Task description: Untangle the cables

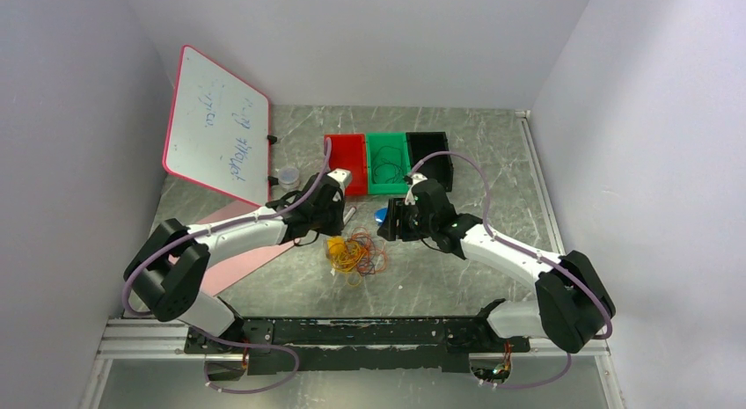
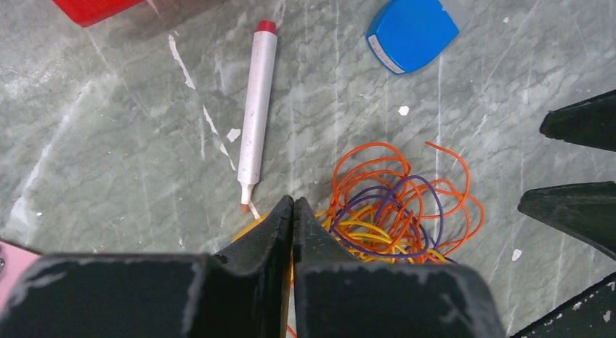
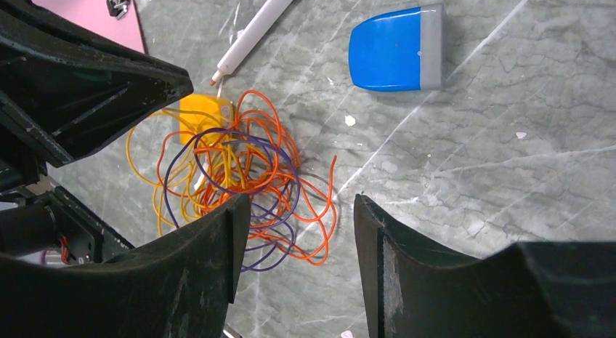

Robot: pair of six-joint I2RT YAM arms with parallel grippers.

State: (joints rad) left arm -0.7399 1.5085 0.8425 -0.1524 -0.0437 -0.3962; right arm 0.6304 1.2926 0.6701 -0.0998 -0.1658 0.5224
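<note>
The cables (image 1: 356,253) lie in one tangle of orange, yellow and purple loops on the grey table, between the two grippers. They also show in the left wrist view (image 2: 392,207) and in the right wrist view (image 3: 240,171). A small yellow block (image 3: 200,113) sits among the strands at the tangle's left side. My left gripper (image 2: 293,201) is shut, with its tips over that left side. Yellow shows in the slit between its fingers, and I cannot tell whether they pinch it. My right gripper (image 3: 299,203) is open and empty over the tangle's right edge.
A white marker (image 2: 254,113) and a blue eraser (image 2: 410,29) lie just beyond the tangle. Red (image 1: 346,158), green (image 1: 388,149) and black (image 1: 431,154) bins stand at the back; the green one holds a dark loop. A whiteboard (image 1: 215,123) leans at the left over a pink board (image 1: 255,251).
</note>
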